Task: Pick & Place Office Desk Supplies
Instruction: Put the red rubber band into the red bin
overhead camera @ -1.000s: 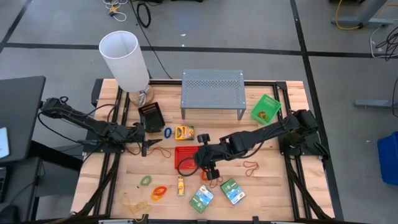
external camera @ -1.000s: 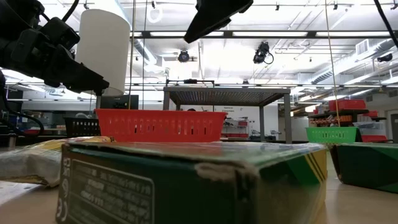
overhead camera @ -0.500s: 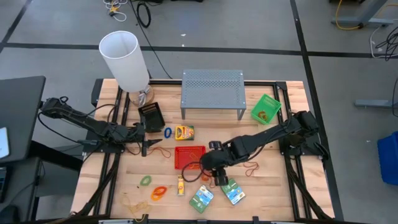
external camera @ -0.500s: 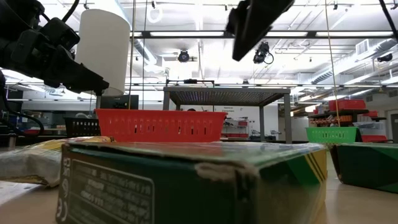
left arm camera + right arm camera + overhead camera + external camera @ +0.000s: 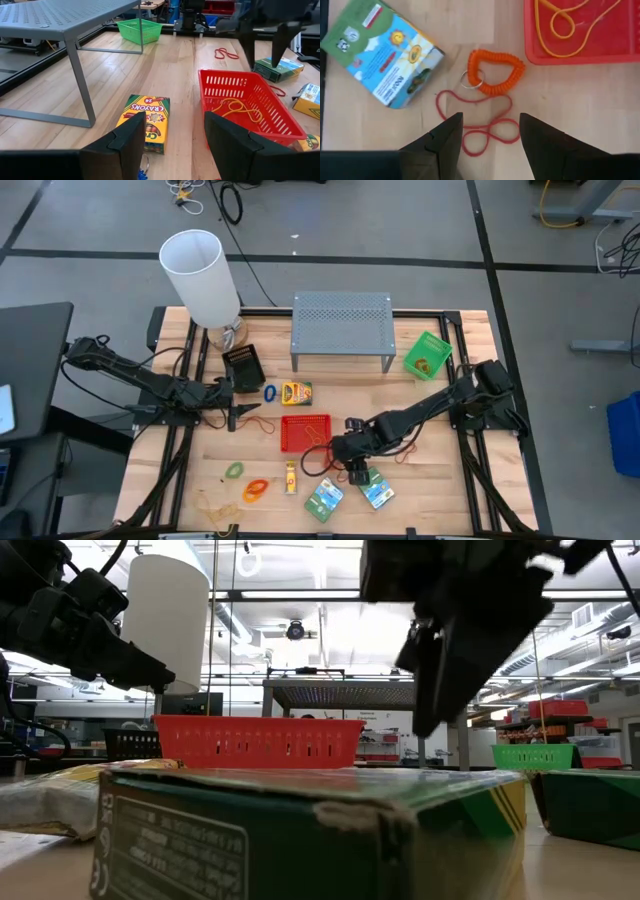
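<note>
The right end effector (image 5: 357, 471) is hanging just beyond the near right corner of the shallow red mesh tray (image 5: 304, 432), with its fingers spread and nothing between them. Directly beneath the gap are lying an orange coiled wrist band with a small metal ring (image 5: 492, 72) and a thin red rubber band (image 5: 480, 125) looped on the bare wooden table (image 5: 440, 480), so it is probably lining up to pick one of them. A thin orange rubber band (image 5: 570, 22) is already lying inside the tray, which suggests the tray is serving as the collecting spot for loose bands.

Just beside the end effector, towards the near edge, a green-blue printed packet (image 5: 382, 55) is lying flat. The yellow-green crayon box (image 5: 146, 120) is resting flat behind the tray, in front of the grey perforated metal stand (image 5: 60, 20), and the green mesh tray (image 5: 140, 29) is sitting towards the far right corner.

The left end effector (image 5: 232, 392) is waiting near the left edge, fingers parted and empty, aimed across at the crayon box.
</note>
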